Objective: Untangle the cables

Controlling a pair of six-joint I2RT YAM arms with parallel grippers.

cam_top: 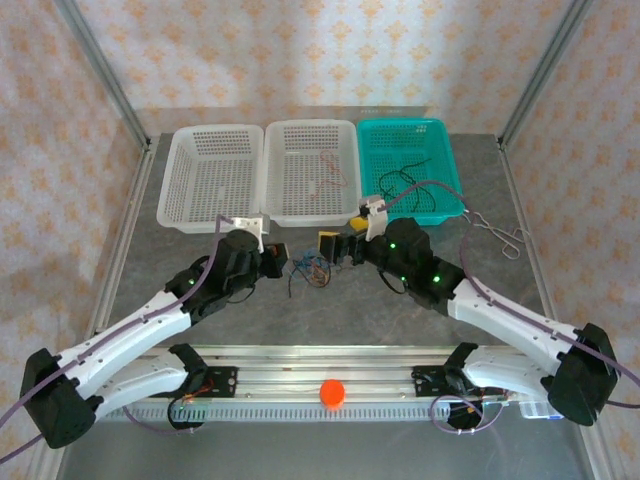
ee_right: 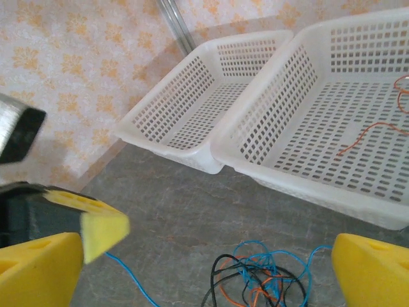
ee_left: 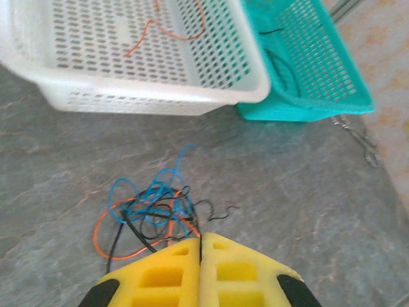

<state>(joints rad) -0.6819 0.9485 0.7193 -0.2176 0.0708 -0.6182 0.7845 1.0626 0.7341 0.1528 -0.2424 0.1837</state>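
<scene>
Top external, my left gripper [cam_top: 283, 264]: jaws closed, tips at the left edge of the cables [cam_top: 310, 270].
Top external, my right gripper [cam_top: 335, 250]: jaws spread, facing the left pair across the tangle, which lies just beside the tips.
Top external, baskets: three in a row beyond both pairs of jaws. The left white basket [cam_top: 218, 130] is bare, the middle white basket [cam_top: 312, 124] holds a red cable [cam_top: 330, 168], and the teal basket [cam_top: 404, 124] holds a black cable [cam_top: 405, 180].
Top external, forceps [cam_top: 500, 236]: well off to the right of my right jaws.
Left wrist, jaws: yellow fingers [ee_left: 160, 275] pressed flat together, a black strand running into the seam between them.
Left wrist, cables: a blue, orange-red and black knot on the grey table [ee_left: 287, 211], right at my tips, slightly left.
Right wrist, jaws: one yellow finger in each lower corner, wide apart, holding nothing.
Right wrist, cables: on the table between my two fingers, touching neither.
Right wrist, left gripper: its blurred yellow tip sits just inside my left-hand finger, with a blue strand beside it.
</scene>
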